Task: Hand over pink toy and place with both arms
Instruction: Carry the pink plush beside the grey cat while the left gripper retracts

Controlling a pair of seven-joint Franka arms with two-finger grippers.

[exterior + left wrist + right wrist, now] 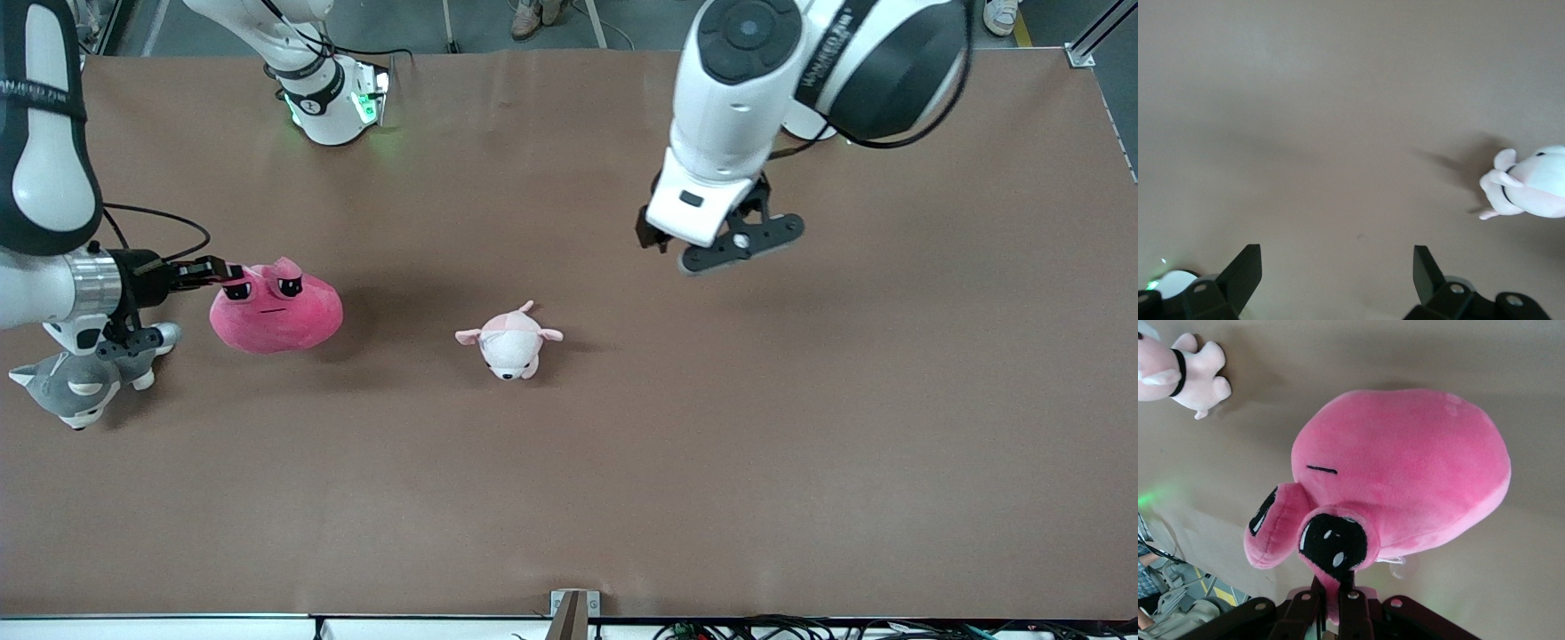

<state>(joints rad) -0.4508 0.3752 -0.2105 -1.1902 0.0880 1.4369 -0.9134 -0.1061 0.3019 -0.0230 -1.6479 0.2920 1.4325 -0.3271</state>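
Franka label on left arm (827,44), right gripper (233,270) pinching pink toy (277,311)

i see bright, even light from above on the brown table (622,462). soft dark shadows lie beside the pink toy (276,309), the small pale toy (510,342) and under the left arm (738,98). a green glow shines at the right arm's base (333,102). the front view is sharp. in the left wrist view the fingers (1238,277) look a bit soft.
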